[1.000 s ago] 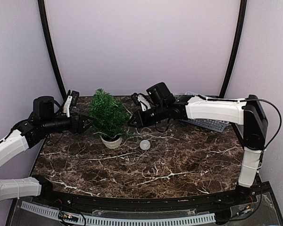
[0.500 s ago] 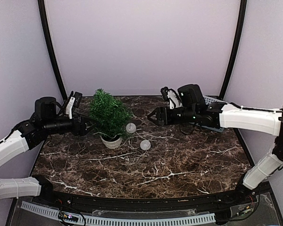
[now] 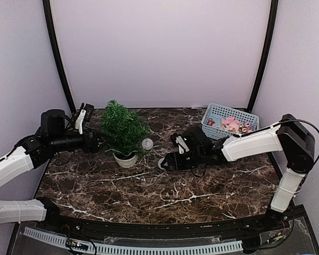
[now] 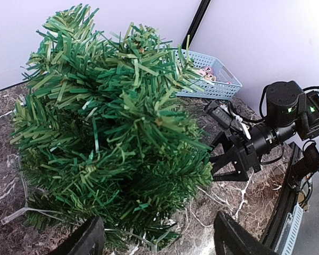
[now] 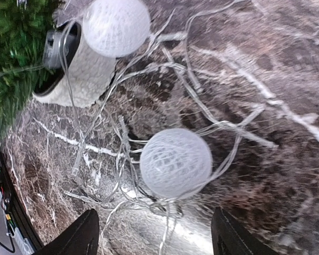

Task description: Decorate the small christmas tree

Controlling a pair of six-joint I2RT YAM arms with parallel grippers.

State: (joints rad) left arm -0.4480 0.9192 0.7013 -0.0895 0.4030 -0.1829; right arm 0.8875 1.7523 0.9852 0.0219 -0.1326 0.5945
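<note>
Top external: small christmas tree (image 3: 122, 130) stands left of the worktop's (image 3: 149, 196) centre, and one white ball (image 3: 147, 143) seems hung on it. Second ball (image 3: 162, 163) lies loose, not yet hung, between wide right fingers (image 5: 85, 234). Left fingers (image 4: 87, 239) are wide against the foliage.

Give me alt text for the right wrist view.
The open right hand hovers over a white mesh ball on the marble table, amid clear wire. A second ball is by the small christmas tree's white pot.
</note>
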